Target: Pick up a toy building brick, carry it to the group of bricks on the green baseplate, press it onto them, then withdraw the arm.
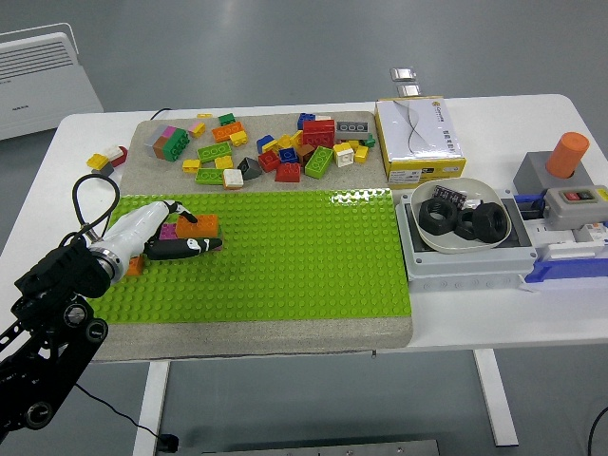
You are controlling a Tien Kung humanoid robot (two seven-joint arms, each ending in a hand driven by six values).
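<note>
Left hand (157, 233) at mid-left of frame, over left end of green baseplate (285, 256), fingers (185, 246) stretched & spread apart toward the right, one at the far side of the orange brick (197, 225), the other along its near side; can't tell if actually pinching it. Orange brick sits flat on baseplate w/ long axis running left-right, slightly tilted up to the right, touching a pink brick (168, 230) on its left. Loose brick pile (275, 150) on grey mat in upper centre.

bright, even light | sharp focus | soft shadows (glare on far right of baseplate)
</note>
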